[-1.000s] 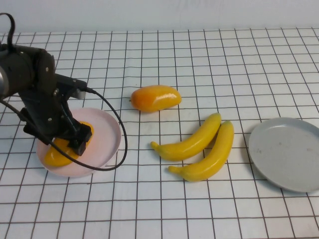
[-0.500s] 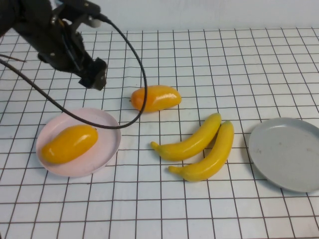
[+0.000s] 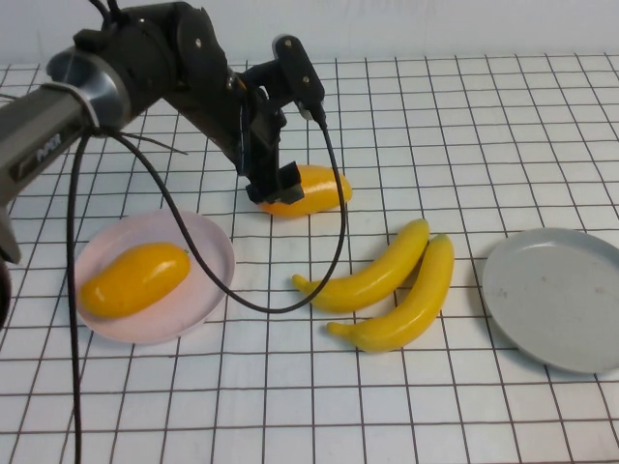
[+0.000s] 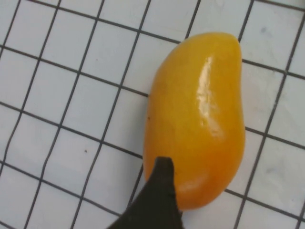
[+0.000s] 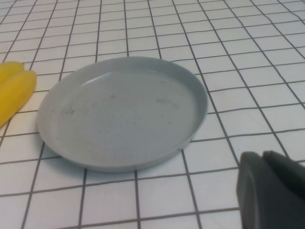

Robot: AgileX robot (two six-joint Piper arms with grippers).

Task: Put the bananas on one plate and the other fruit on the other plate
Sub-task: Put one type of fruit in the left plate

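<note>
Left gripper (image 3: 274,182) over loose mango (image 3: 308,189) on worktop (image 3: 290,387); fingers open. Second mango (image 3: 133,279) on pink plate (image 3: 208,253); bananas (image 3: 387,280) between plates. Right gripper (image 5: 269,191) near grey plate (image 3: 556,298), fingers shut, empty.

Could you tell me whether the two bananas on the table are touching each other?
Touching. In the high view the upper banana and the lower banana lie side by side, with no grid showing between their upper ends.
</note>
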